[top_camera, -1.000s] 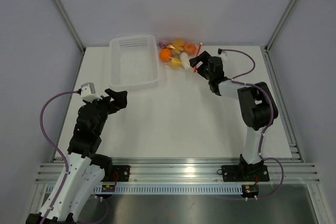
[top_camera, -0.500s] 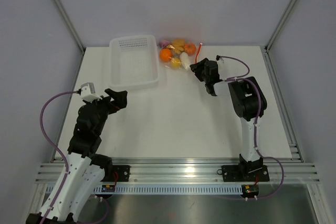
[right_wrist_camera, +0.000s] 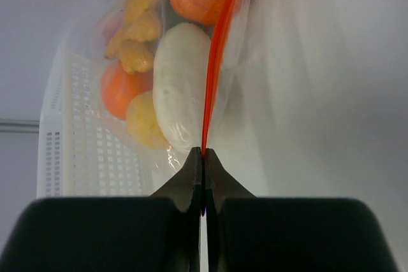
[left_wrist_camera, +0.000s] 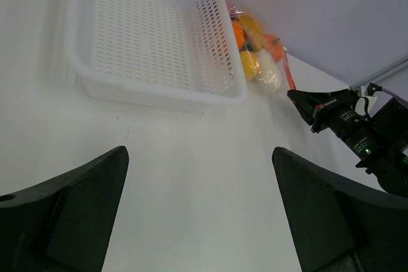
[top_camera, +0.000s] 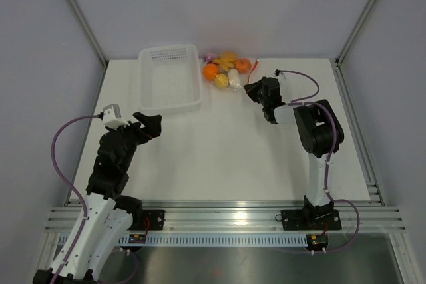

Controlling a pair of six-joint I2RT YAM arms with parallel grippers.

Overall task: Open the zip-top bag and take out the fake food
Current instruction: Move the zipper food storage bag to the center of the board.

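Observation:
The zip-top bag [top_camera: 227, 71] lies at the table's far edge, clear plastic with a red zipper strip [right_wrist_camera: 220, 49] along its right side. Inside it sits the fake food: a white radish-like piece [right_wrist_camera: 182, 87], orange balls [right_wrist_camera: 118, 87], a yellow piece [right_wrist_camera: 143, 119]. My right gripper [right_wrist_camera: 203, 152] is shut on the near end of the zipper strip, also seen from above as the right gripper [top_camera: 247, 88]. My left gripper [left_wrist_camera: 199, 157] is open over bare table at the left, far from the bag, with nothing between its fingers.
A white perforated basket [top_camera: 170, 108] stands just left of the bag, its right wall close to the fruit. Grey walls rise right behind the bag. The right arm's cable [top_camera: 299, 74] loops over the table behind the wrist.
The right gripper has gone from open to shut on the bag's red zipper strip. The bag has shifted slightly. The left arm has not moved.

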